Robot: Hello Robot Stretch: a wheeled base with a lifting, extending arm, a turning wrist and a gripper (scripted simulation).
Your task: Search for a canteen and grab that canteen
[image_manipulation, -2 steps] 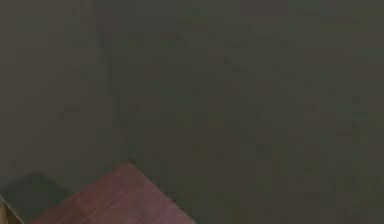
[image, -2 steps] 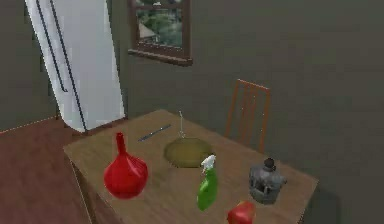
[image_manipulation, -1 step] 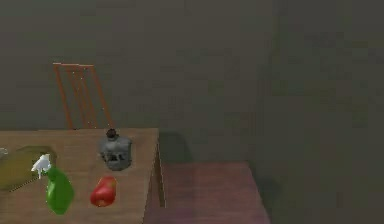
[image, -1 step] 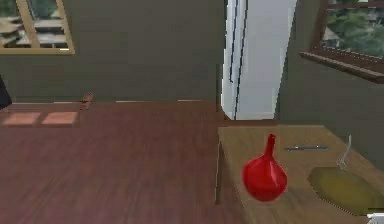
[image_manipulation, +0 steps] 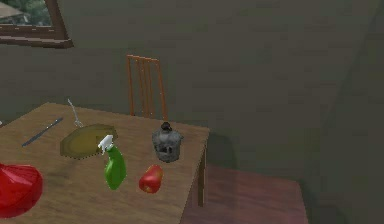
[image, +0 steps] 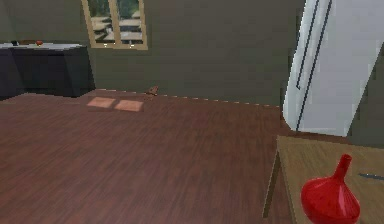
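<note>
Arm side view: wooden table (image_manipulation: 70, 185) occupies the lower left. The canteen (image_manipulation: 167, 143), a squat dark grey vessel with a capped neck, stands upright on the tabletop near its right edge. Just left and nearer, a green spray bottle (image_manipulation: 113, 165) stands upright; a red apple (image_manipulation: 151, 179) sits near the canteen on its near side, apart from it. A round olive plate (image_manipulation: 88, 140) lies left of the canteen, with a fork (image_manipulation: 73, 110) at its far edge and a knife (image_manipulation: 42, 131) farther left. A red vase (image_manipulation: 18, 190) is at the bottom left corner. A wooden chair (image_manipulation: 146, 85) stands at the table's far side, against a grey-green wall. Forward view: brown plank floor (image: 150, 160), dark counter (image: 45, 68) far left, window (image: 115, 22) in the far wall, white fridge (image: 330, 65) at right. Gripper fingers: state cannot be told.
</note>
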